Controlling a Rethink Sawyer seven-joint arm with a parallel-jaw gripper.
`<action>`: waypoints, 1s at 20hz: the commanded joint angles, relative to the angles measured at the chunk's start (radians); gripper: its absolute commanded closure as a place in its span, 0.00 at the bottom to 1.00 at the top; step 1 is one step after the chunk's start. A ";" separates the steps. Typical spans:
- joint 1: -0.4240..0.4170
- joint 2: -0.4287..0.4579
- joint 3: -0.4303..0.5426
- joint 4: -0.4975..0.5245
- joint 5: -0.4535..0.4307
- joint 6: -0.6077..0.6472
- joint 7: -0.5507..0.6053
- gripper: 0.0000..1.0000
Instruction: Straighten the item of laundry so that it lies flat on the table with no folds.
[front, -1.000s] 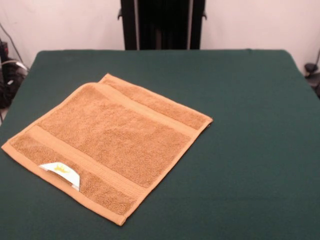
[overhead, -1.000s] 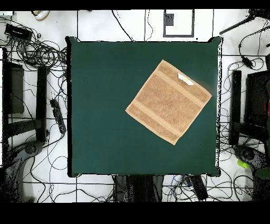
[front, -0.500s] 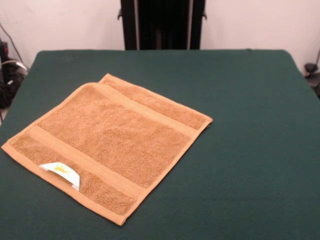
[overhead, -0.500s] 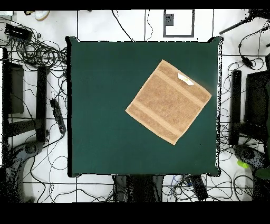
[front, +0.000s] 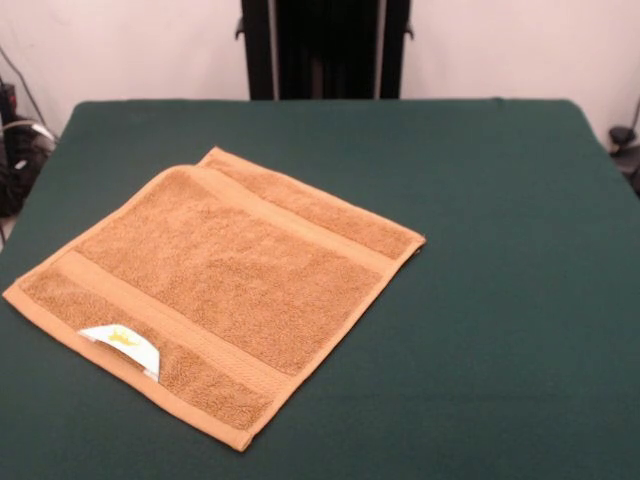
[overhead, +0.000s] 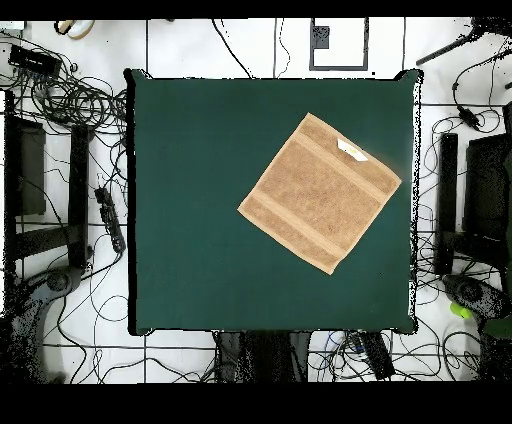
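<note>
On the green tabletop (front: 500, 300), the orange-tan towel (front: 220, 290) is lying spread flat, its white tag (front: 122, 345) showing at one hem. The tool is appearing in neither view, so its state cannot be told.

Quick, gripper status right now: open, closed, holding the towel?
Gripper: not visible in either view, so its state cannot be told. It holds nothing of the towel, which lies alone on the table.

A lab: tangled floor cables (overhead: 75, 95) (white tiles beneath).
</note>
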 joint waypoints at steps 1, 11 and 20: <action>0.051 0.130 0.075 0.196 -0.042 -0.065 -0.033 1.00; 0.086 0.154 0.022 0.176 -0.075 -0.148 0.035 1.00; 0.084 0.171 0.027 0.167 -0.088 -0.158 0.038 1.00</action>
